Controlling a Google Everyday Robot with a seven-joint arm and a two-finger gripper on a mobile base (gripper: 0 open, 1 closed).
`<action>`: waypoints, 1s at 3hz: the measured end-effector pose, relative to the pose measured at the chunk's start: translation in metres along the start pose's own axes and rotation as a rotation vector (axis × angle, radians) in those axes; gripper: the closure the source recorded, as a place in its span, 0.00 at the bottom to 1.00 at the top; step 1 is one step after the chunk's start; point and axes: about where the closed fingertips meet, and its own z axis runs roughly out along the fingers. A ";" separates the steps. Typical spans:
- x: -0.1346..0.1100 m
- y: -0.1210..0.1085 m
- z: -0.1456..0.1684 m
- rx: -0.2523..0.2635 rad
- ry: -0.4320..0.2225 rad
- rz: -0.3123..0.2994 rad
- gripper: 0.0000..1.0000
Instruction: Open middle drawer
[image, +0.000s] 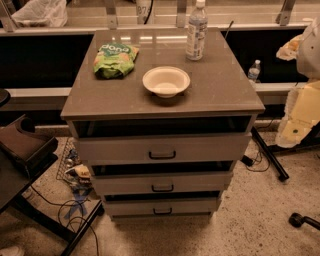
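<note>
A grey cabinet (220, 95) stands in the middle with three drawers stacked in its front. The middle drawer (200, 182) is a low grey front with a small black bar handle (162, 188) at its centre. It sits in line with the other fronts, and a dark gap shows above it. The top drawer (210, 148) has a taller front with a larger handle. The bottom drawer (190, 206) looks smallest. My arm's cream-coloured end with the gripper (292, 131) hangs at the right edge of the view. It is beside the cabinet's right side and well apart from the handles.
On the cabinet top lie a green snack bag (116, 59), a white bowl (166, 81) and a water bottle (196, 31). A small bottle (254, 70) stands behind on the right. A black stand (30, 150) and cables (75, 200) are on the left, and a caster wheel (298, 219) is at lower right.
</note>
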 end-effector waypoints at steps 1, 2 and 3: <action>0.000 0.000 0.000 0.000 0.000 0.000 0.00; -0.006 -0.004 0.013 0.037 -0.036 0.007 0.00; -0.008 0.023 0.059 0.028 -0.135 0.034 0.00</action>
